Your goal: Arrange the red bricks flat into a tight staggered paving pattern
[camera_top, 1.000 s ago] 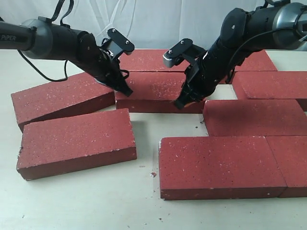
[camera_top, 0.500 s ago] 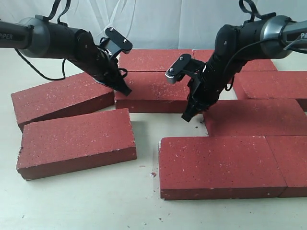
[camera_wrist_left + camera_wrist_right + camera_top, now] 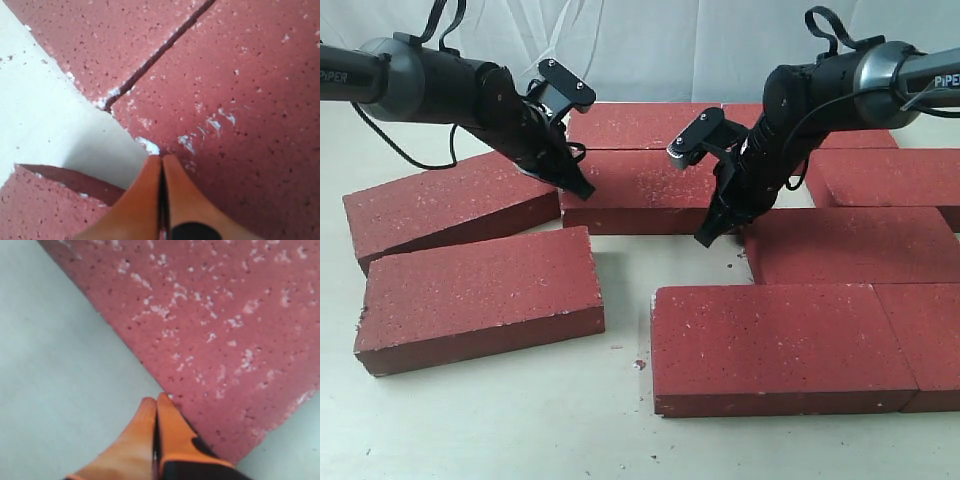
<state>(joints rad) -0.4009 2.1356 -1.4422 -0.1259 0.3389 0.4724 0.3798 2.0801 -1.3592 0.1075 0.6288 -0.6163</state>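
Note:
Several red bricks lie flat on the pale table in the exterior view. The middle brick (image 3: pixel 650 185) lies behind a front-centre brick (image 3: pixel 780 340) and left of a right-hand brick (image 3: pixel 850 245). A left brick (image 3: pixel 450 205) lies flat, turned at an angle. My left gripper (image 3: pixel 588 192) is shut and empty, its tips at the middle brick's near-left corner (image 3: pixel 225 100); a thin seam separates that brick from the one behind (image 3: pixel 110 35). My right gripper (image 3: pixel 704 240) is shut and empty, tips low at the table beside a brick's edge (image 3: pixel 225 330).
A front-left brick (image 3: pixel 480 295) lies loose and angled. Two more bricks (image 3: pixel 640 125) line the back, and others (image 3: pixel 890 175) fill the right side up to the frame edge. Bare table (image 3: pixel 620 250) shows between the middle and front bricks.
The right gripper has come down off the middle brick's right end to the table in front of it, then edged slightly. The left arm has barely moved. No brick has visibly shifted.

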